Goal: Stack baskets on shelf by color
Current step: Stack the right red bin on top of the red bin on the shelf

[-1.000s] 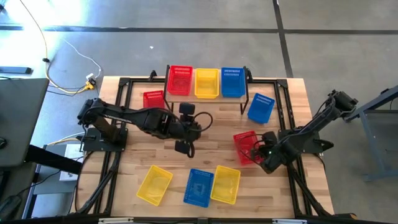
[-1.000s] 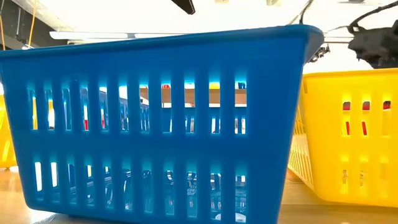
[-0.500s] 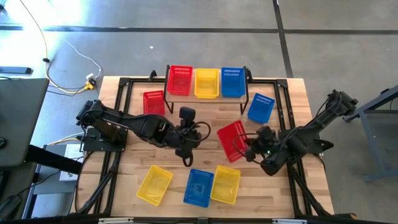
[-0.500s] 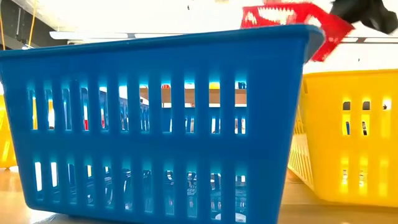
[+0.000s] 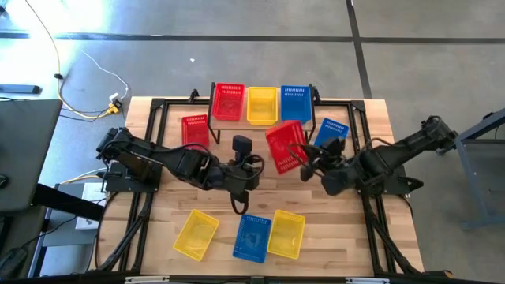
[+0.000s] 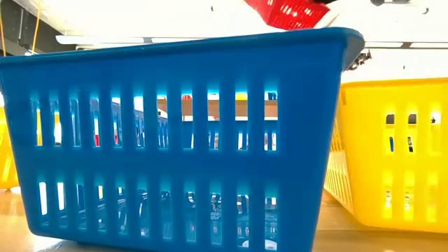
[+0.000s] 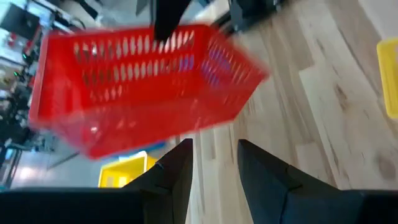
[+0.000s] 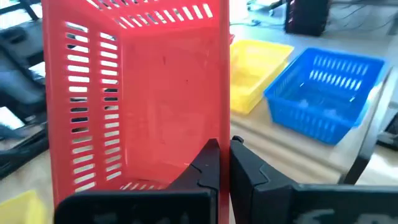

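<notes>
My right gripper (image 5: 309, 166) is shut on a red basket (image 5: 286, 144) and holds it in the air in front of the shelf (image 5: 309, 132). The low view shows this basket (image 6: 287, 12) at its top edge. One red (image 5: 229, 101), one yellow (image 5: 262, 105) and one blue basket (image 5: 294, 102) sit side by side on the shelf. My left gripper (image 5: 252, 172) is open over the middle of the table, and its fingers (image 7: 180, 174) point at the held basket (image 7: 143, 87) without touching it. My right gripper pinches the rim of one wall (image 8: 225, 134) of the red basket, one finger inside (image 8: 208, 163) and one outside. The fingers come from the table's right side, slanting a little downward. The basket is lifted clear of the table and tipped onto its side, so its inside faces the wrist camera.
Another red basket (image 5: 195, 130) rests on the table left of the shelf and a blue one (image 5: 331, 136) on its right. Two yellow baskets (image 5: 196, 234) (image 5: 286, 233) and a blue one (image 5: 252, 237) lie along the near edge.
My right gripper has risen and gone toward the far edge and the shelf, rolling its wrist. The red basket has come off the table at the right, swung leftward and tipped onto its side. My left gripper has turned toward it.
</notes>
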You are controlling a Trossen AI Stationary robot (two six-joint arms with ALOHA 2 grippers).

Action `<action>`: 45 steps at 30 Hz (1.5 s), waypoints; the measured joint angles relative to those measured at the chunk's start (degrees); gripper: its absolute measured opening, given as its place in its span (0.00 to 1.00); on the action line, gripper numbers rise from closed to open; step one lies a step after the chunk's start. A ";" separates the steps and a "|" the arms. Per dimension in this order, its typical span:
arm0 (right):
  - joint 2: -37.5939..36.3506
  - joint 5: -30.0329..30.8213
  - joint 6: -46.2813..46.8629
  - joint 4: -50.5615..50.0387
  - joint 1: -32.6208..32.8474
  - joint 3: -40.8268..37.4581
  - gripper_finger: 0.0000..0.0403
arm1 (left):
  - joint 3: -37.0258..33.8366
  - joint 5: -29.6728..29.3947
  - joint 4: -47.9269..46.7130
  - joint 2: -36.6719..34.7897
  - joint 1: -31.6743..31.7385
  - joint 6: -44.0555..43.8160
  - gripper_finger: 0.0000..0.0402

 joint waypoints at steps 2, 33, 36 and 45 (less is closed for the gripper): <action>0.00 -0.04 -2.49 1.53 -2.29 0.00 0.00 | 0.00 -0.02 1.56 0.00 -0.15 0.83 0.29; 2.03 -12.20 -26.69 29.06 -21.15 0.00 0.00 | 0.06 -5.99 9.30 0.81 4.88 7.60 0.29; 2.30 -12.06 -26.76 29.69 -21.13 0.00 0.00 | 0.07 -6.33 9.40 1.81 5.22 7.59 0.29; 2.40 -11.57 -29.15 30.49 -20.06 -0.02 0.00 | 0.04 -12.72 8.73 6.46 5.25 11.98 0.29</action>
